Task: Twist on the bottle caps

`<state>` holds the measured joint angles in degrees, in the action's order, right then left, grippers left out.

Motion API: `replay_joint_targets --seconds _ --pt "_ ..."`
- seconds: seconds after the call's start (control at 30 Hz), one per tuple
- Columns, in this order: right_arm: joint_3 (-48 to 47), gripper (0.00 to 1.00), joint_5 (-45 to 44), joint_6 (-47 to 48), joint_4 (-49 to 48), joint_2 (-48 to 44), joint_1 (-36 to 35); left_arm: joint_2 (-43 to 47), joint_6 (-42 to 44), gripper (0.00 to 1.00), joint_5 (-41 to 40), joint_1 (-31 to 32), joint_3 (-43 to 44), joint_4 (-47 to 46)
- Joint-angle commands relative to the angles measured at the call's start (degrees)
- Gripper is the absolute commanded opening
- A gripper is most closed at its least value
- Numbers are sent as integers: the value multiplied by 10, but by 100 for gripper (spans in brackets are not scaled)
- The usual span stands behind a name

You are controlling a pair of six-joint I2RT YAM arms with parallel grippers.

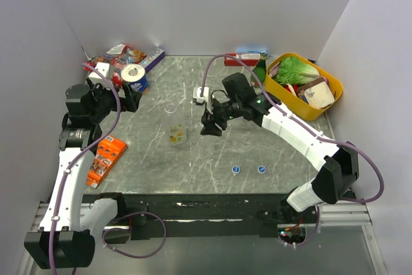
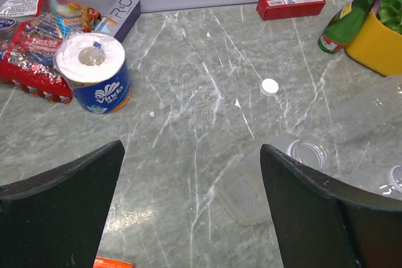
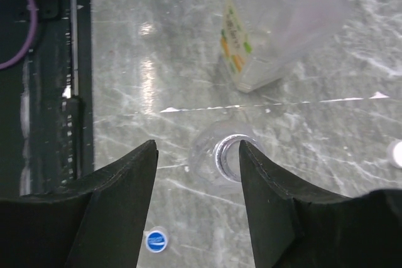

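My right gripper [image 1: 211, 127] [image 3: 198, 149] is open and hangs over a small clear bottle [image 3: 227, 158] that stands upright and uncapped, its mouth close to the right finger. A bottle with a yellow label [image 1: 177, 134] [image 3: 264, 36] stands uncapped just beyond it. A third clear bottle [image 1: 170, 107] [image 2: 270, 177] lies ahead of my left gripper [image 1: 134, 100] [image 2: 191, 149], which is open and empty. Two blue caps [image 1: 236, 170] [image 1: 261, 169] lie near the front edge, and one shows in the right wrist view [image 3: 155, 241]. A white cap [image 2: 269, 86] lies on the table.
A blue-and-white tissue roll [image 1: 135, 76] and snack packs [image 1: 119, 53] sit at the back left. An orange box [image 1: 106, 159] lies at the left. A yellow basket [image 1: 328, 104], a green glass bottle [image 1: 259, 69] and a red box [image 1: 241, 59] stand at the back right.
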<state>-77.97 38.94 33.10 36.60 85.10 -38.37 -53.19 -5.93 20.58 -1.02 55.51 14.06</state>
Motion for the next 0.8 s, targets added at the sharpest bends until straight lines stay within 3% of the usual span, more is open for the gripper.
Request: replay_joint_targets --seconds 0.0,0.17,0.3,0.77 --pt "33 54 -40 3 -13 -3 -2 10 -15 96 43 -10 -4 -22" --pt "53 29 -55 4 -23 -20 -3 5 -10 96 111 -7 14 -22" --pt "48 15 -61 14 -1 -45 -4 8 2 96 156 6 26 -15" --pt "62 8 -66 26 6 -67 -3 -1 8 96 200 28 35 -12"
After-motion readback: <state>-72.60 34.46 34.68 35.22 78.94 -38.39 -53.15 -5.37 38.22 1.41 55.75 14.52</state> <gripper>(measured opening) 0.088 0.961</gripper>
